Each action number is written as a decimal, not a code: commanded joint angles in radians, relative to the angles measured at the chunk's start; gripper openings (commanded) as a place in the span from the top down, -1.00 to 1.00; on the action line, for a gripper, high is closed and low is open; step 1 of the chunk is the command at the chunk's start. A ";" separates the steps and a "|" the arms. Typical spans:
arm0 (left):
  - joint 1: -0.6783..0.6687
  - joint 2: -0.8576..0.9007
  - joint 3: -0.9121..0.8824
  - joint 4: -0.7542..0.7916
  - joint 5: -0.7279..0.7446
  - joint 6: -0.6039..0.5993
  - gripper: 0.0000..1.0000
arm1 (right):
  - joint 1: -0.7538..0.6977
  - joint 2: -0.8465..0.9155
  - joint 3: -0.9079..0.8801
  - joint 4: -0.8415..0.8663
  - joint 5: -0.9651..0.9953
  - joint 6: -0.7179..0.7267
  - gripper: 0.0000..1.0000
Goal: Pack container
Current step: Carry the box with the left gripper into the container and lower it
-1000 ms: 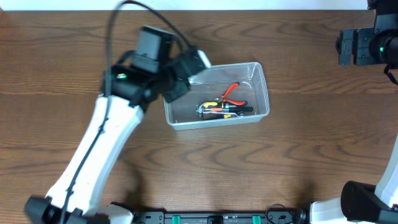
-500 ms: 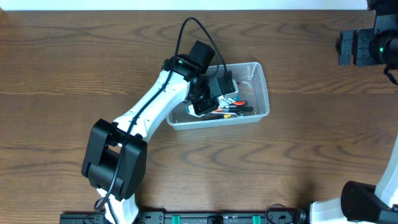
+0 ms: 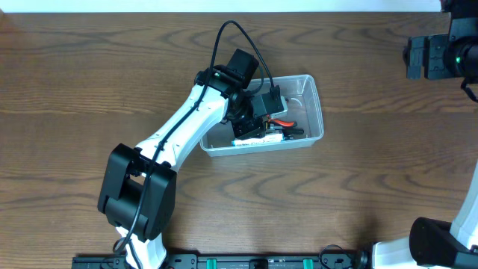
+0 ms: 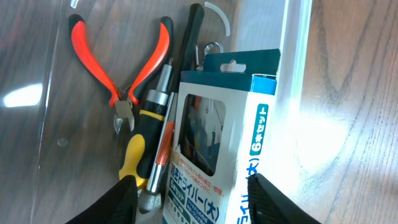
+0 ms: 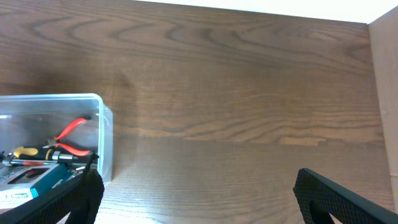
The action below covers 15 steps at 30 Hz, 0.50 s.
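The container (image 3: 314,96) is a clear tub in the middle of the table. Red-handled pliers (image 4: 93,56), a yellow-and-black screwdriver (image 4: 146,124) and a blue-and-white box (image 4: 230,143) lie inside it. My left gripper (image 3: 254,123) reaches down into the tub. Its jaws stand open on either side of the box, with a gap at the left finger (image 4: 124,199). My right gripper (image 5: 198,177) hangs open over bare wood at the far right of the table, with nothing between its fingers. It looks toward the container (image 5: 102,134).
The left arm (image 3: 172,142) stretches from the table's front edge across the tub's left end, with a black cable (image 3: 224,45) looped above it. The right arm's base (image 3: 441,239) stands at the front right corner.
My left arm swung from left of the tub into it, carrying the blue-and-white box. Its jaws have since opened and the box lies among the tools. The right arm has not moved.
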 commanded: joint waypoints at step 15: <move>0.004 -0.018 0.003 -0.045 -0.058 0.002 0.06 | 0.001 0.002 -0.004 -0.004 0.003 0.011 -0.97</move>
